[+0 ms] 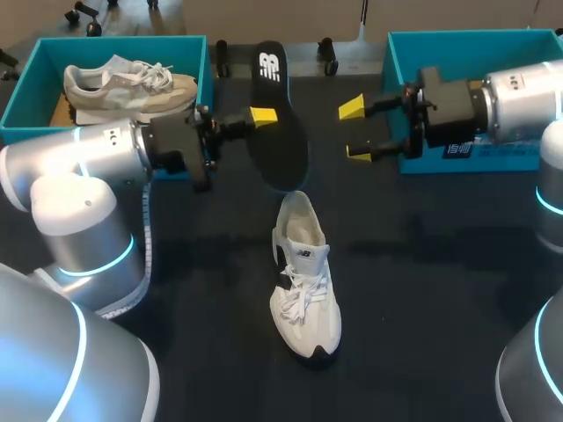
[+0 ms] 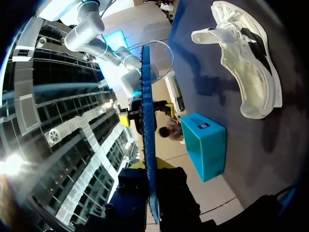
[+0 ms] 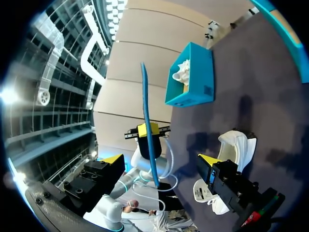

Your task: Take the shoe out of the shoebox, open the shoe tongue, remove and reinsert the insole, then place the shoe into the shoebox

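Left gripper (image 1: 264, 115) clamped on insole (image 1: 280, 119), held upright above table (image 1: 176, 290), between shoeboxes. Right gripper (image 1: 355, 130) spread wide, holding nothing, near insole; its arm partly hides right shoebox (image 1: 457, 44). White shoe (image 1: 303, 281) on table, heel toward insole. Left shoebox (image 1: 26, 97) holds second shoe (image 1: 132, 83). Head view shows insole's black face; wrist views show it edge-on, blue.

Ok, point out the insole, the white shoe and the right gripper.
insole (image 1: 283, 145): head view, its black middle.
white shoe (image 1: 303, 294): head view, its laces.
right gripper (image 1: 356, 129): head view, midway between its tips.
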Tool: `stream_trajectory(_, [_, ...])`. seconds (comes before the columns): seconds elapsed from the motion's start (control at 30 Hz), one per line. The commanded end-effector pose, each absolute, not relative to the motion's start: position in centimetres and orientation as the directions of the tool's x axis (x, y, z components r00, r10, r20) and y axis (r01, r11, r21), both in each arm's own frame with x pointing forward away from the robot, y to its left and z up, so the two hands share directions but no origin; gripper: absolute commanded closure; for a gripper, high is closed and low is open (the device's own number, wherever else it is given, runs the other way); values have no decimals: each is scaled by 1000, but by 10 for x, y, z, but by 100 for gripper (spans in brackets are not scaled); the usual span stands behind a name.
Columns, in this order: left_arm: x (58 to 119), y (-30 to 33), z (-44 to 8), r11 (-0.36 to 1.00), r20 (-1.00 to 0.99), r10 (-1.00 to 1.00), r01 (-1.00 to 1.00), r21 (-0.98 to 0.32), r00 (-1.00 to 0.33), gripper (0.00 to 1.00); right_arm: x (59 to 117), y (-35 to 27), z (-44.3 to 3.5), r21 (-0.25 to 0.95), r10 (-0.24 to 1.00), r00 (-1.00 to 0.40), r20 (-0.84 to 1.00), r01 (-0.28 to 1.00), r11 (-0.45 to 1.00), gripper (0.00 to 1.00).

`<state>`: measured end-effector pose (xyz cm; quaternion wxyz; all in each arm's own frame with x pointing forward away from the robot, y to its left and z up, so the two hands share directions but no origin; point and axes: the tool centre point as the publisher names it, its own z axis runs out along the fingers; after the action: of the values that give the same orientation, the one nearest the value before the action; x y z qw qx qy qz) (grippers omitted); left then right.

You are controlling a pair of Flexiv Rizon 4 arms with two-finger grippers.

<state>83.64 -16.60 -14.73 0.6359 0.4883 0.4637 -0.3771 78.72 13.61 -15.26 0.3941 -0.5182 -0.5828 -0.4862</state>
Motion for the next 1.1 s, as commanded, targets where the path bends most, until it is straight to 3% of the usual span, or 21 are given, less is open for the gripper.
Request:
stream_trajectory(0.03, [841, -179, -150, 243, -959, -34, 933, 264, 281, 100, 789, 146, -155, 168, 218, -164, 962, 986, -4, 0])
stream_trajectory(0.13, [843, -185, -152, 248, -962, -37, 935, 255, 272, 100, 790, 149, -156, 169, 215, -166, 963, 986, 1, 2])
stream_trajectory(0.17, [843, -187, -152, 248, -962, -37, 935, 254, 271, 100, 790, 150, -156, 169, 213, -166, 963, 986, 3, 14])
stream_trajectory(0.33, [843, -197, -151, 236, -963, -44, 940, 248, 265, 100, 790, 153, -158, 164, 209, -164, 964, 986, 16, 32])
stream_trajectory(0.4, [842, -201, -150, 229, -963, -50, 941, 248, 266, 100, 791, 155, -158, 161, 208, -161, 965, 987, 21, 48])
stream_trajectory(0.83, [842, -219, -147, 229, -963, -68, 944, 239, 260, 100, 791, 160, -159, 158, 200, -162, 966, 987, 37, 55])
stream_trajectory(1.1, [841, -229, -145, 239, -964, -84, 944, 225, 251, 100, 791, 162, -159, 160, 193, -166, 967, 986, 43, 65])
